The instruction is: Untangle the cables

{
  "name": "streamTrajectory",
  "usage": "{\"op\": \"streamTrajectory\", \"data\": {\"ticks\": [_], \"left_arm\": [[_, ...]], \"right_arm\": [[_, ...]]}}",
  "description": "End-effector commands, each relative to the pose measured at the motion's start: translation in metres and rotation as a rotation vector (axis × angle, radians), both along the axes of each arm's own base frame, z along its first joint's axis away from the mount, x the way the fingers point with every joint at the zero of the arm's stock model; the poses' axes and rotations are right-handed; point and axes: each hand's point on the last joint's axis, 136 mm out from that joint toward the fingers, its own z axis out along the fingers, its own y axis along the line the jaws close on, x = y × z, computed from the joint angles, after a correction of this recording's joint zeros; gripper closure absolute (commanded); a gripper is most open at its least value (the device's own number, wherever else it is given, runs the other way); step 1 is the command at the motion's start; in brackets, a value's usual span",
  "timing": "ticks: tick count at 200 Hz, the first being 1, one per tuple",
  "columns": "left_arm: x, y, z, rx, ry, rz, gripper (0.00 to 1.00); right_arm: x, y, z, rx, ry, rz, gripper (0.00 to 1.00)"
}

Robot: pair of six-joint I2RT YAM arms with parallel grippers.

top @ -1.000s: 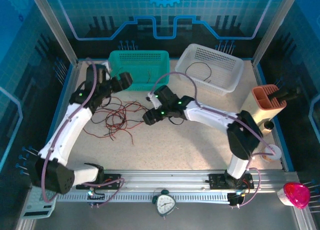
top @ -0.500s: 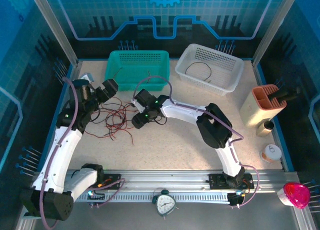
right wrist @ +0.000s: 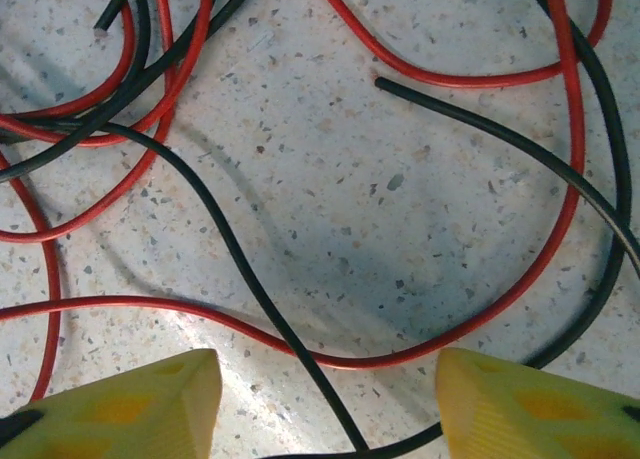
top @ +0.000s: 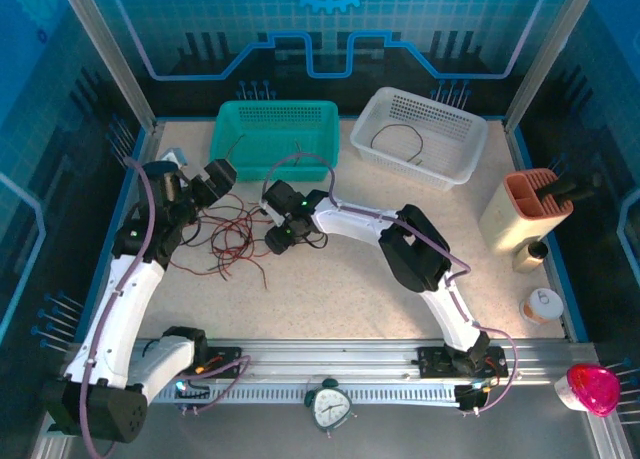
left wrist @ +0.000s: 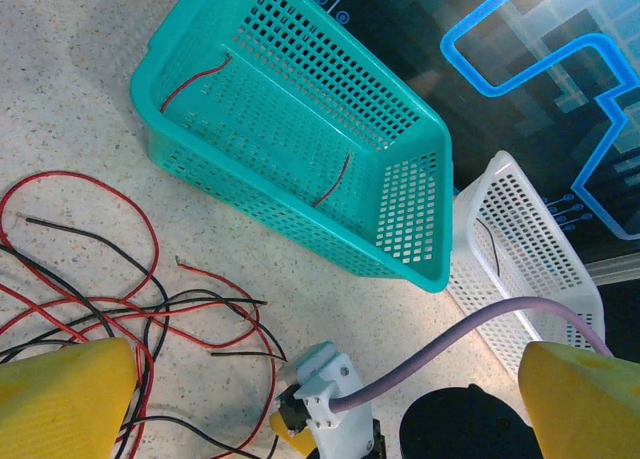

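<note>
Right gripper hangs low over the cables, yellow fingers apart, a red and a black strand crossing between them. Left gripper stands wide open above the same tangle, which sprawls on the tabletop near its far-left corner, before the teal basket.

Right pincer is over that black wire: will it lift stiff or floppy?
Probably floppy: the black wire lies in loose curves. Likely light, being thin. It crosses a red wire near the right pincer, so that may drag along.
</note>
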Motion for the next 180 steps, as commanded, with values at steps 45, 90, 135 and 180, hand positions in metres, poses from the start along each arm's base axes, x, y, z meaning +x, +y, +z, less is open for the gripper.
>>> {"op": "streamTrajectory", "data": {"ticks": [45,90,135,180], "left_arm": [[-0.002,-0.001,0.001,-0.021,-0.011,-0.007,0.01],[-0.003,-0.003,-0.001,-0.019,-0.007,-0.021,0.01],[-0.003,-0.008,-0.005,-0.026,-0.002,-0.049,0.01],[0.001,-0.012,-0.006,-0.039,-0.002,-0.069,0.01]], "right_arm": [[0.01,0.0,0.004,0.013,0.004,-0.011,0.77],[0.014,-0.004,0.044,0.058,-0.056,-0.003,1.0],[0.022,-0.016,0.155,0.235,-0.176,-0.017,1.0],[0.015,-0.029,0.248,0.404,-0.266,-0.029,1.0]]}}
